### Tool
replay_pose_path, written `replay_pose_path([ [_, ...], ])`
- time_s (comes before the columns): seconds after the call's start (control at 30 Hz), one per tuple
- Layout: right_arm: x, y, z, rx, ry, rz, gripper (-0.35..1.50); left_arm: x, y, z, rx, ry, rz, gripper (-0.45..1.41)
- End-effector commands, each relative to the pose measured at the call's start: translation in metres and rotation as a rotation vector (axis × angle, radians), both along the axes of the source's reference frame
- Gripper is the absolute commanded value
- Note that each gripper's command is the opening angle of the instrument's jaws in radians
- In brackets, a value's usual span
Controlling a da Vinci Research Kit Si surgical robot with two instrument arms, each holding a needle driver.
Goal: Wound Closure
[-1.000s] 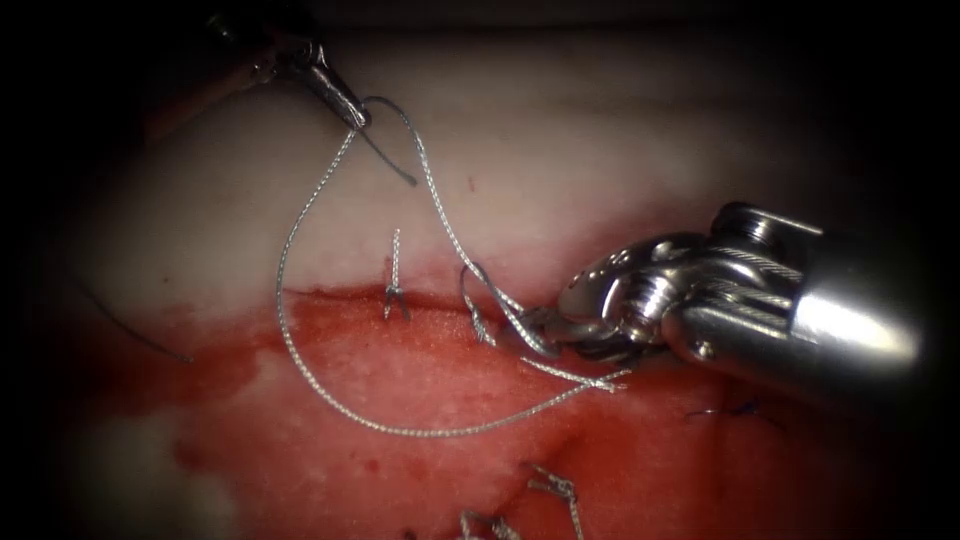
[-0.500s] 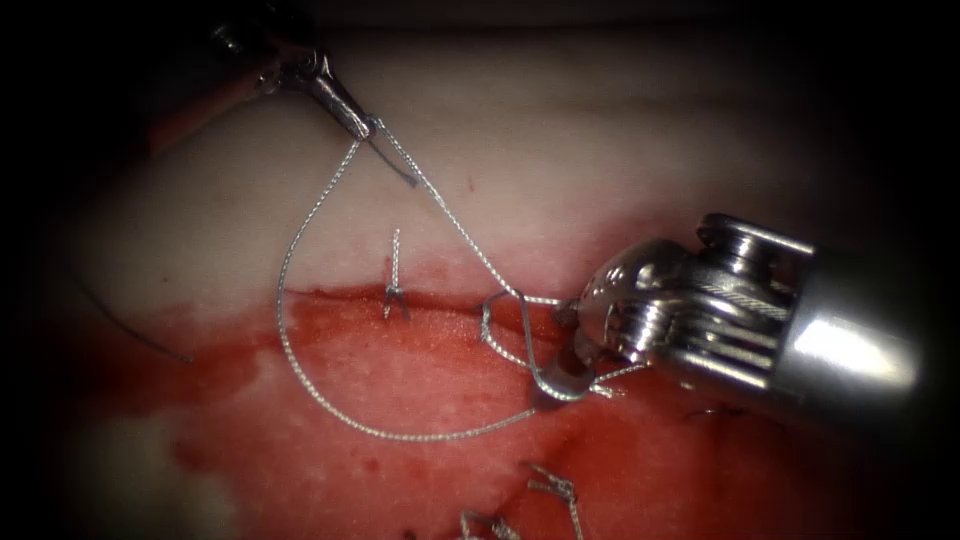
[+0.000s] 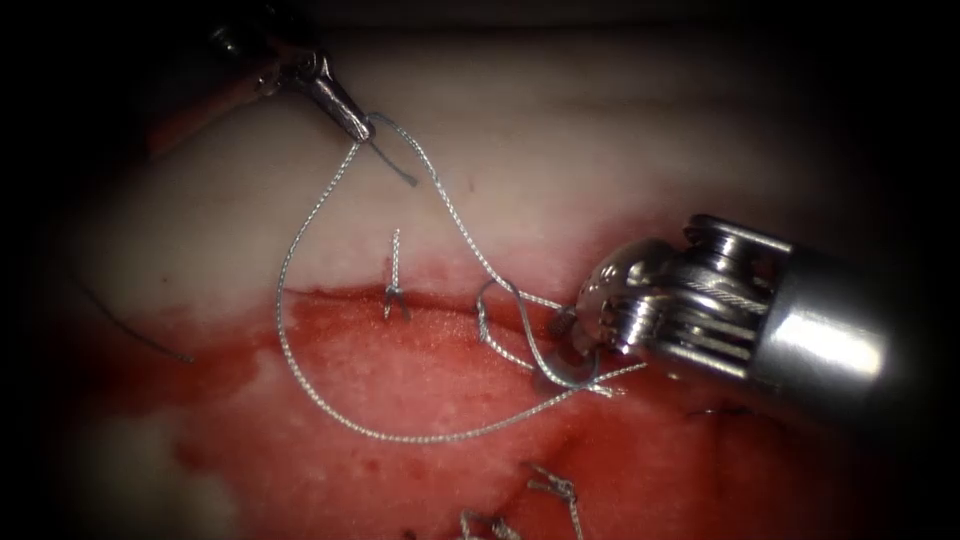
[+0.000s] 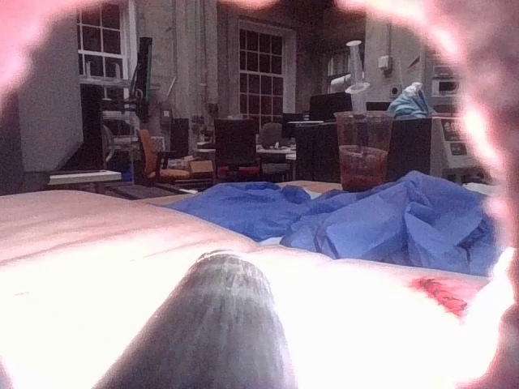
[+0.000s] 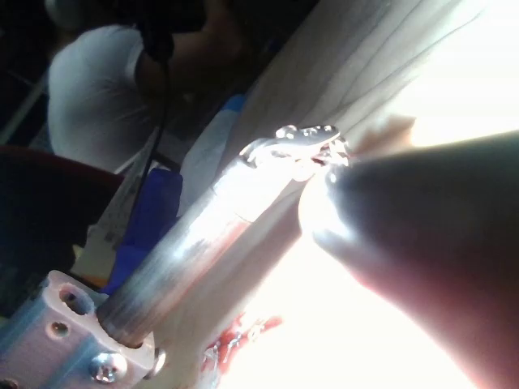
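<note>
On the left of the endoscope view the tissue (image 3: pixel 560 150) is pale toward its far edge and soaked with red fluid (image 3: pixel 420 400) along the cut (image 3: pixel 330 296), which runs crosswise through its middle. Near the far left corner of the tissue the left tool (image 3: pixel 358 128) reaches in, its slim jaws pinched tight on the thread (image 3: pixel 300 230) — two strands leave its tip. One strand swings down in a wide loop over the red fluid on the near side of the cut and rises again toward the right; the other runs diagonally down to the cut. A short dark cut end of thread (image 3: pixel 395 165) lies just beside the left tool's tip. A finished stitch (image 3: pixel 395 290) stands across the cut a little left of centre.

Further right, the thread forms a small loop at the cut, and curves down from there, looped round the right tool's lower jaw. The right tool (image 3: pixel 575 345) comes in from the right edge, its jaws open.

Loose thread pieces (image 3: pixel 550 488) lie at the near edge.
</note>
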State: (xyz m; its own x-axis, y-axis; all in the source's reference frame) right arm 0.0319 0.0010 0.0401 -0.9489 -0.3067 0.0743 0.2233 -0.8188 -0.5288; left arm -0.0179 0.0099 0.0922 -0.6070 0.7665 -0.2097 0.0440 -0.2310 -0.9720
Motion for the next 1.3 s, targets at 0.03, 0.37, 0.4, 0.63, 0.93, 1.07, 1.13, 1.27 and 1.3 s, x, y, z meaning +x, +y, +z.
replay_pose_path([
  [0.03,0.0008,0.0012,-0.0003,0.014,0.009,0.011,0.29,0.0,0.0015,-0.0011,-0.007,-0.005,-0.006,-0.45],
  [0.37,0.0012,0.0,-0.0002,0.094,0.006,0.047,0.0,0.0001,0.0014,-0.0011,-0.012,-0.002,-0.002,-0.45],
  [0.4,0.0012,-0.0001,-0.0003,0.094,0.007,0.046,0.0,0.0001,0.0014,-0.0011,-0.01,0.003,0.001,-0.45],
  [0.63,0.0013,-0.0005,0.0003,0.124,-0.013,0.094,-0.35,0.0001,0.0012,-0.0011,-0.014,0.01,0.007,-0.45],
  [0.93,0.001,0.0007,-0.0005,0.145,-0.007,0.183,-0.35,0.0002,0.001,-0.0011,-0.017,0.041,0.03,-0.45],
  [1.07,0.0007,0.0029,-0.0017,0.092,0.023,0.251,-0.35,0.0007,-0.0001,-0.0008,-0.055,0.143,0.113,-0.45],
  [1.13,0.0006,0.0043,-0.0023,0.058,0.05,0.301,-0.35,0.0015,-0.0013,-0.0004,-0.092,0.265,0.201,-0.45],
  [1.27,0.0007,0.0065,-0.0029,-0.003,0.103,0.361,-0.35,0.0043,-0.0046,0.0,-0.227,0.446,0.376,-0.45],
  [1.3,0.0008,0.0069,-0.0028,-0.012,0.115,0.373,-0.35,0.0056,-0.0056,-0.0001,-0.287,0.493,0.438,-0.45],
])
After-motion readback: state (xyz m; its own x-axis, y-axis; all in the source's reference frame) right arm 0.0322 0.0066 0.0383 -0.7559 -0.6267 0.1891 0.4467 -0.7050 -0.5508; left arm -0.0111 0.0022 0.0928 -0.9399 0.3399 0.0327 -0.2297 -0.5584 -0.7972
